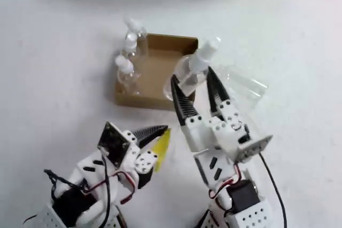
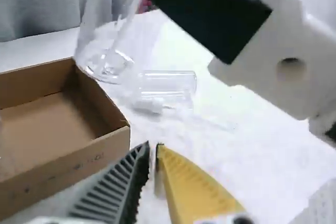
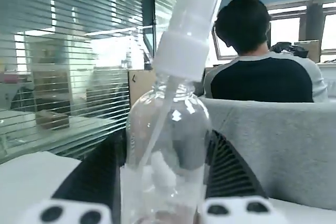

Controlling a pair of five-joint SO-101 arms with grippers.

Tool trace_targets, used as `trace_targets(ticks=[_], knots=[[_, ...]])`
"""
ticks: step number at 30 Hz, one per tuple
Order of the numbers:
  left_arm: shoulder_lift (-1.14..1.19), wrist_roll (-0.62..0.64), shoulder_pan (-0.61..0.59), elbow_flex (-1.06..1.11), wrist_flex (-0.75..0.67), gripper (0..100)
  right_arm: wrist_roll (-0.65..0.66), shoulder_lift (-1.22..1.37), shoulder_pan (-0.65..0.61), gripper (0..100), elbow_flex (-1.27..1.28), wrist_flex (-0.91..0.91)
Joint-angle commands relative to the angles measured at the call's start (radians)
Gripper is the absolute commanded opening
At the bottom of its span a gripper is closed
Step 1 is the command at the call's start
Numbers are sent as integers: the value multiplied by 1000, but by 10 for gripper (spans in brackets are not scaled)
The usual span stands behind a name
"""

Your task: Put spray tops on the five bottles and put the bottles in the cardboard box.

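Cardboard box (image 2: 47,179), side print (image 2: 90,161) seemingly unreadable

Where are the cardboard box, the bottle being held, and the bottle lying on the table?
cardboard box (image 1: 160,70): high view, its bare floor.
held bottle (image 3: 168,135): right wrist view, its clear body.
lying bottle (image 2: 168,85): left wrist view, its clear side.

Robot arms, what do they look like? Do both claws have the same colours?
No, they differ. Both arms are chunky white plastic blocks with black motors and small round holes. Thin red and black cables run along them. The left gripper has one dark ridged finger and one yellow one. The right gripper has two long, pointed black ridged fingers.
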Motion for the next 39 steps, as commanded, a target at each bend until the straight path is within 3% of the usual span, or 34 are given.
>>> trace_targets(ticks=[1,6,12,17,22,28,39], knots=[[-12,-8,7,60,-89,27,-15,179,-44,14,-164,-24],[-12,-3,7,98,-132,27,-20,364,-111,14,-255,-31],[-12,-2,5,98,-133,27,-109,410,-194,14,-249,-18],[-12,-2,-41,98,-138,27,-115,409,-197,14,-249,113],[-12,-2,-119,144,-232,27,-117,337,-197,14,-245,251],[-12,-2,-124,196,-304,27,-109,191,-197,14,-245,418],[-12,-2,-127,196,-299,27,-23,156,-191,14,-249,490]])
